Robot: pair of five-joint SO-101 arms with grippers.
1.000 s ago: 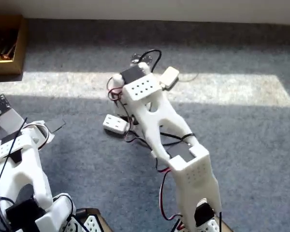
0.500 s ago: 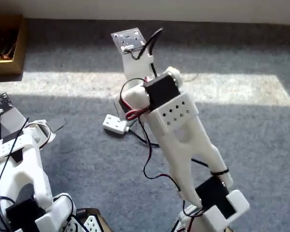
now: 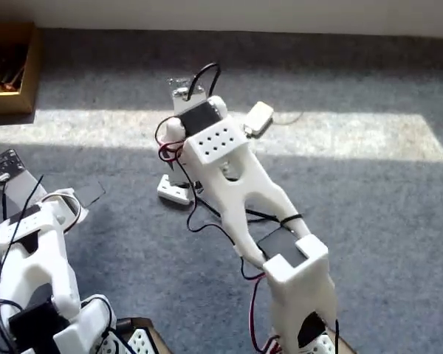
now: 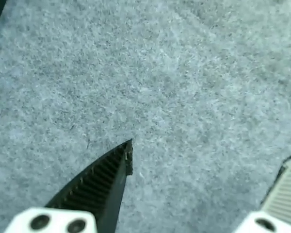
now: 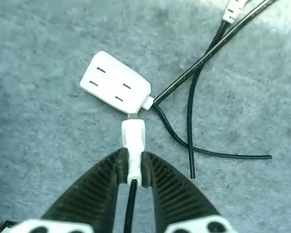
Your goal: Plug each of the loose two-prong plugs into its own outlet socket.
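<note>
The right fingers (image 5: 117, 170) are clamped on a plug (image 5: 134, 138) at frame centre, its long axis aimed up-frame at the outlet block (image 5: 115, 82) just beyond its prongs, while the left fingers (image 4: 111, 177) hang apart over bare carpet.

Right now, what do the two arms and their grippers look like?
The right arm and left arm are white shells with black motors and red and black wires. The right gripper has black ridged fingers on white bases; the left gripper has one black, one pale.
</note>
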